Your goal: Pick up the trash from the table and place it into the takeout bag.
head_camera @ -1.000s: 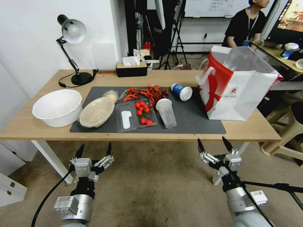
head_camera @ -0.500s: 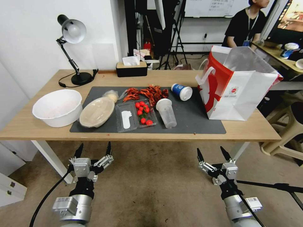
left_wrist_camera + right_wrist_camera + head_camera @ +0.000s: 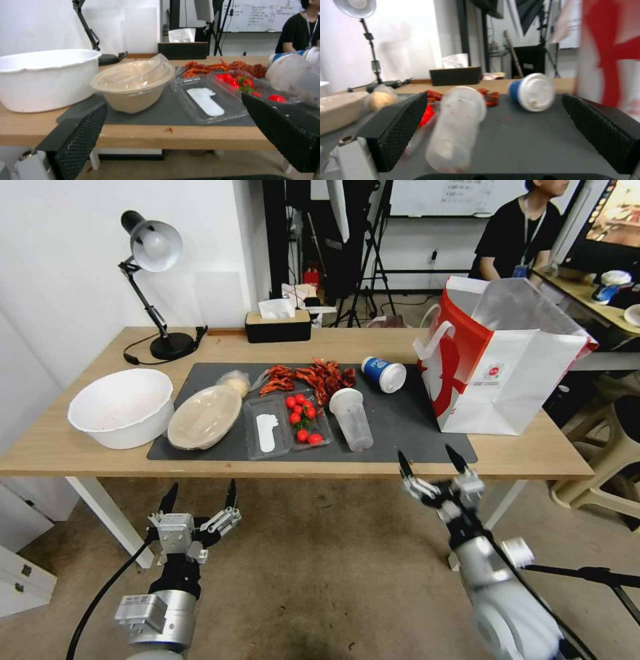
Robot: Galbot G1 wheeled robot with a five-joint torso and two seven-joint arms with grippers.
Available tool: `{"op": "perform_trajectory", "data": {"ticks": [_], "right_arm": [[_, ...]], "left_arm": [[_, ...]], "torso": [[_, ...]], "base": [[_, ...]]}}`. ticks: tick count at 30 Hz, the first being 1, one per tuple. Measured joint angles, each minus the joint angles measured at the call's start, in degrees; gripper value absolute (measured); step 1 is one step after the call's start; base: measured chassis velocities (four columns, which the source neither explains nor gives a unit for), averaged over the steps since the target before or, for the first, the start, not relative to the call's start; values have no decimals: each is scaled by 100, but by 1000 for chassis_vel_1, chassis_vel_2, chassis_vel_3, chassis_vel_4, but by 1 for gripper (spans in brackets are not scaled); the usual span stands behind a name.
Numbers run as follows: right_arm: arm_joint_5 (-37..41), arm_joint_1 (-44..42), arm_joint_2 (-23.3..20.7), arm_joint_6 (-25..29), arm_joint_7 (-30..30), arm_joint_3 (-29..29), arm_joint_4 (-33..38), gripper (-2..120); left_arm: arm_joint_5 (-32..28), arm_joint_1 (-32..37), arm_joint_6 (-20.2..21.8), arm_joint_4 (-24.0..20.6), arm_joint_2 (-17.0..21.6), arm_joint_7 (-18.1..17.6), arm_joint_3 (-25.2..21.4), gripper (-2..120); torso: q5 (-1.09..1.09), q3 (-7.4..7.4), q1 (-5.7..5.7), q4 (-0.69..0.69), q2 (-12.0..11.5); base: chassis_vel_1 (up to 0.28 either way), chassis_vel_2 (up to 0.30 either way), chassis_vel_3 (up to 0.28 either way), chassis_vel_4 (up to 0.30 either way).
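Note:
On the table's dark mat a clear plastic cup lies on its side. Behind it a blue paper cup with a white lid is tipped over. A beige lidded container sits at the mat's left, with a small pale wad behind it. The takeout bag stands open on the right. My right gripper is open at the table's front edge, facing both cups. My left gripper is open in front of the edge, facing the container.
A big white bowl stands at the left. A clear clamshell of cherry tomatoes and red crayfish shells fill the mat's middle. A desk lamp and tissue box are at the back. Stools stand right of the table.
My right gripper has moved left and forward, to the table's front edge. The left arm has stayed still.

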Motion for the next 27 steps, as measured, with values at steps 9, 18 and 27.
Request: {"op": "perform_trajectory", "data": {"ticks": [9, 18, 27], "right_arm": [[327, 1530, 101, -1155, 535, -895, -459, 100], [355, 2306, 239, -2784, 1357, -1353, -675, 100], [659, 2525, 340, -3503, 1330, -1477, -899, 100]], "left_arm": [[55, 53, -17, 2, -31, 1, 0, 100], [62, 89, -92, 56, -39, -17, -47, 100], [62, 93, -111, 69, -40, -27, -60, 100]], "torso": [[0, 0, 1, 0, 0], [-1, 0, 1, 0, 0], [-1, -1, 1, -1, 0]], "base": [[0, 0, 0, 0], [0, 0, 0, 0], [0, 0, 0, 0]]}}
